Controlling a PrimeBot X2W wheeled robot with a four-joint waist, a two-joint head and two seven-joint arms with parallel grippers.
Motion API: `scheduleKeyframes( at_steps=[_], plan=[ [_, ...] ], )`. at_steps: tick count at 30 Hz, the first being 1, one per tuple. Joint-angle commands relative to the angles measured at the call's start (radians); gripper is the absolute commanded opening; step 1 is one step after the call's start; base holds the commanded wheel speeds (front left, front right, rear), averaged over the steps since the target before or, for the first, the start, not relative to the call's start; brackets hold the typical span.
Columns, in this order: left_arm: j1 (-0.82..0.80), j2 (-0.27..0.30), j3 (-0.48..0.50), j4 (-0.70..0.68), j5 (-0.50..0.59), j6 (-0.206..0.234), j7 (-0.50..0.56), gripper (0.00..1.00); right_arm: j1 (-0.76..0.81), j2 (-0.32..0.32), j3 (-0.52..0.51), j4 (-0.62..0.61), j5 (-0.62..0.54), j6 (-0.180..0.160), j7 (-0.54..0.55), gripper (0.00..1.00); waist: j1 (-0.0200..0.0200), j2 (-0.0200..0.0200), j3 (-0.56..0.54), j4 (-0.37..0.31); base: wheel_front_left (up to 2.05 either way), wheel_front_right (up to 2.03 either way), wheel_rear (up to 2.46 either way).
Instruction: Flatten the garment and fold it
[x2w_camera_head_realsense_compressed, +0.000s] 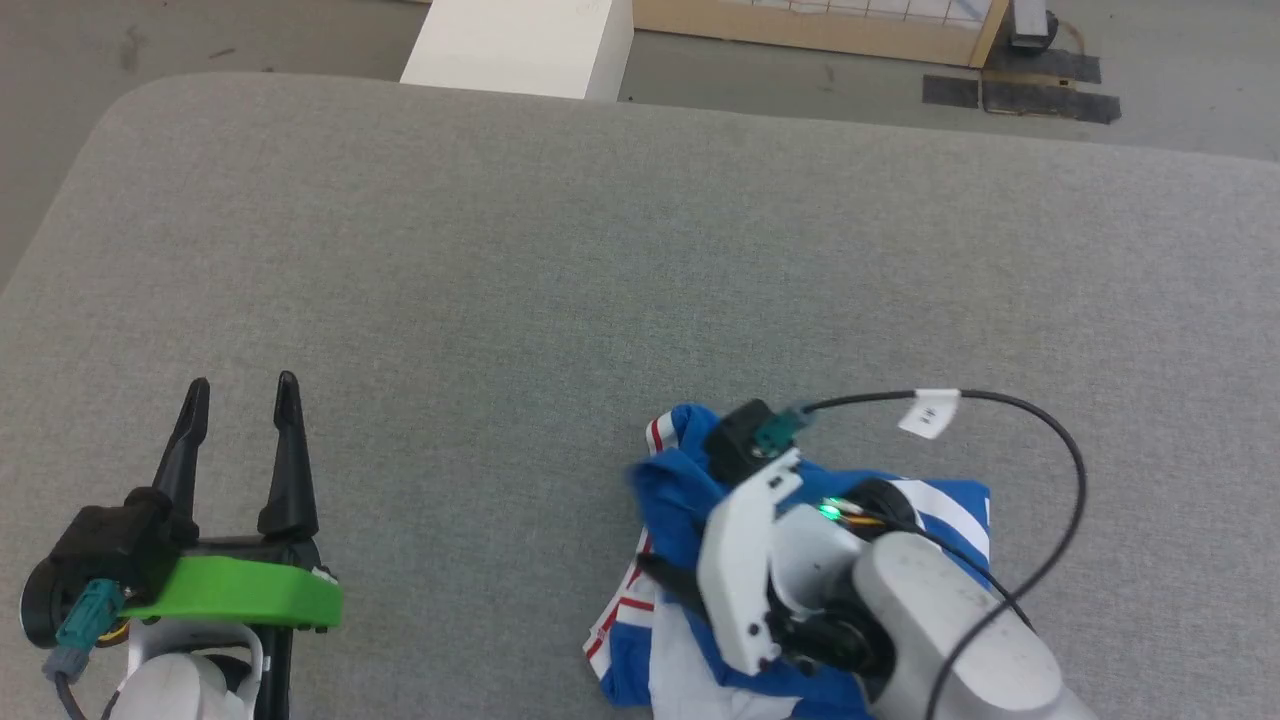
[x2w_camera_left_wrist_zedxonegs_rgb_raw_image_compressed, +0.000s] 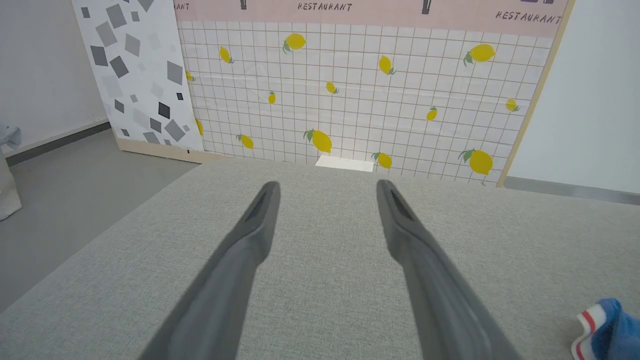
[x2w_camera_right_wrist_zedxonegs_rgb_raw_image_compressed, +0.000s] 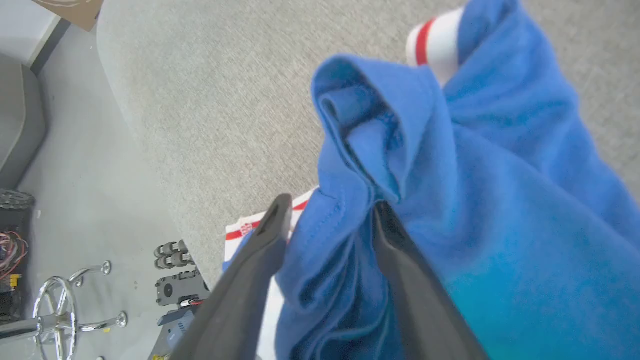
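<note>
The garment (x2w_camera_head_realsense_compressed: 670, 500) is a crumpled heap of bright blue cloth with white and red-striped parts, lying near the front right of the grey padded table (x2w_camera_head_realsense_compressed: 600, 250). My right arm's white wrist (x2w_camera_head_realsense_compressed: 745, 560) hangs over it and hides its middle. In the right wrist view my right gripper (x2w_camera_right_wrist_zedxonegs_rgb_raw_image_compressed: 330, 202) has its fingers spread, with a raised fold of the blue garment (x2w_camera_right_wrist_zedxonegs_rgb_raw_image_compressed: 500, 200) bunched between them. My left gripper (x2w_camera_head_realsense_compressed: 245, 385) stands open and empty at the front left, well apart from the cloth. A corner of the garment (x2w_camera_left_wrist_zedxonegs_rgb_raw_image_compressed: 607, 320) shows at the lower right past my left gripper (x2w_camera_left_wrist_zedxonegs_rgb_raw_image_compressed: 327, 185).
A white box (x2w_camera_head_realsense_compressed: 520, 45) and a lemon-patterned panel (x2w_camera_left_wrist_zedxonegs_rgb_raw_image_compressed: 350, 85) stand beyond the table's far edge. A black cable (x2w_camera_head_realsense_compressed: 1070, 470) loops off my right arm over the table. In the right wrist view the table's near edge drops to the floor, where a chrome wheel (x2w_camera_right_wrist_zedxonegs_rgb_raw_image_compressed: 55, 310) stands.
</note>
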Motion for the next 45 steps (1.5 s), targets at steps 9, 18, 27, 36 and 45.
scheduleKeyframes(
  at_steps=[9, 18, 27, 36, 45],
  plan=[
    [-0.001, -0.008, 0.011, -0.009, 0.011, -0.014, -0.005, 1.0, -0.099, 0.003, 0.087, -0.165, -0.013, -0.001, -0.069, 1.0, 0.0, 0.0, -0.04, -0.066, 0.0, 0.0, 0.0],
    [0.017, -0.008, 0.019, -0.011, 0.015, -0.015, -0.005, 1.0, 0.059, -0.04, -0.196, -0.317, -0.242, -0.001, 0.021, 1.0, 0.0, 0.0, -0.059, -0.134, 0.0, 0.0, 0.0],
    [0.029, -0.007, 0.025, -0.017, 0.014, -0.019, -0.005, 1.0, 0.32, -0.075, -0.371, -0.461, -0.444, -0.001, 0.198, 1.0, 0.0, 0.0, -0.05, -0.156, 0.0, 0.0, 0.0],
    [0.027, -0.008, 0.016, -0.007, 0.016, -0.02, -0.005, 1.0, 0.39, -0.059, -0.374, -0.37, -0.48, -0.001, 0.211, 1.0, 0.0, 0.0, -0.044, -0.142, 0.0, 0.0, 0.0],
    [0.031, -0.009, 0.031, -0.009, 0.012, -0.012, -0.005, 1.0, 0.338, -0.077, -0.35, -0.252, -0.459, -0.001, 0.149, 0.0, 0.0, 0.0, -0.042, -0.145, 0.0, 0.0, 0.0]
  ],
)
